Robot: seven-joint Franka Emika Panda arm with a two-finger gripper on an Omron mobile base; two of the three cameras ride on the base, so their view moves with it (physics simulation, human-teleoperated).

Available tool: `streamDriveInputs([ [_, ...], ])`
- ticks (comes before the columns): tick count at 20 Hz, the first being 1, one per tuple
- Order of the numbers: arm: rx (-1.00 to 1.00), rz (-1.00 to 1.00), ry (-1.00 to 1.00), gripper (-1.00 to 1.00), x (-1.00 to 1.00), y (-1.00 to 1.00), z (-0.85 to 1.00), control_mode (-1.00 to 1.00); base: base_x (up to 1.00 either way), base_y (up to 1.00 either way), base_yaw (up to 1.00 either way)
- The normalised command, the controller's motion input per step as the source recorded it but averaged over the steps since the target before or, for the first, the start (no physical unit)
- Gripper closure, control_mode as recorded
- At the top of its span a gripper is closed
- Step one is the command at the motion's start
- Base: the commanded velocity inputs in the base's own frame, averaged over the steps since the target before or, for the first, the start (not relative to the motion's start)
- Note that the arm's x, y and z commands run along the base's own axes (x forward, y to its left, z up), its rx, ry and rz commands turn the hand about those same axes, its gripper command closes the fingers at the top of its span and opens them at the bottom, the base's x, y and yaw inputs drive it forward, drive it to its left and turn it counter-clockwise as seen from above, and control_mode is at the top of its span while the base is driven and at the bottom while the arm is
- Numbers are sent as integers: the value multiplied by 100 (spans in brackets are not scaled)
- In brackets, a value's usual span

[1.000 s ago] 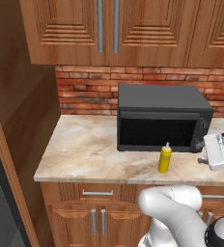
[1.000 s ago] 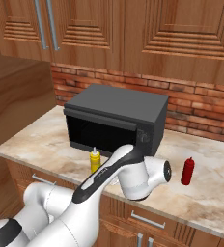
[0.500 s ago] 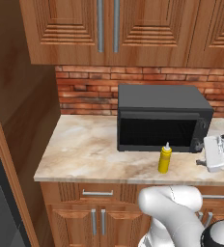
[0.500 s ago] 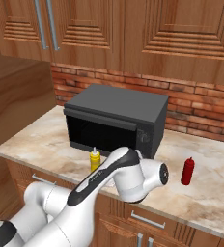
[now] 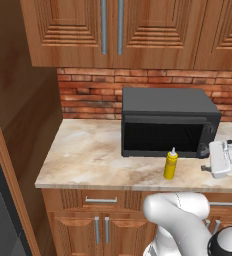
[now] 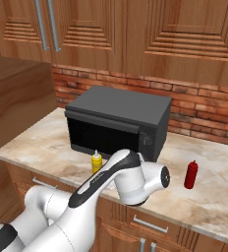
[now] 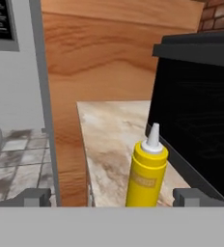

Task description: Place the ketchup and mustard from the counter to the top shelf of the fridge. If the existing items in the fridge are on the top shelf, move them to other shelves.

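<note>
Item: yellow plastic squeeze bottle of mustard (image 5: 171, 165), upright on the beige marbled stone worktop (image 5: 88, 160), just in front of the black box microwave (image 5: 168, 122). Red ketchup squeeze bottle (image 6: 191, 174): right of microwave. Jaws: wide, empty, facing the mustard (barely shifted lately; grasp pending).

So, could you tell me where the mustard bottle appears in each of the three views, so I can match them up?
Left base view: the mustard stands right of centre on the counter, in front of the microwave.
Right base view: left of centre, partly behind the arm.
Hand view: bottom centre, upright, between the open gripper fingertips.
Shared landmark: the black microwave just behind it.
</note>
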Motion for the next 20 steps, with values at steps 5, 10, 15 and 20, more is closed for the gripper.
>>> streamDriveInputs([
  [5, 0, 0, 1, -100, 9, 5, -6, -100, 0, 0, 0],
  [10, 0, 0, 1, -100, 22, 18, -3, -100, 0, 0, 0],
  [15, 0, 0, 3, -100, 20, 26, -1, -100, 0, 0, 0],
  [20, 0, 0, 1, -100, 19, 8, -3, -100, 0, 0, 0],
])
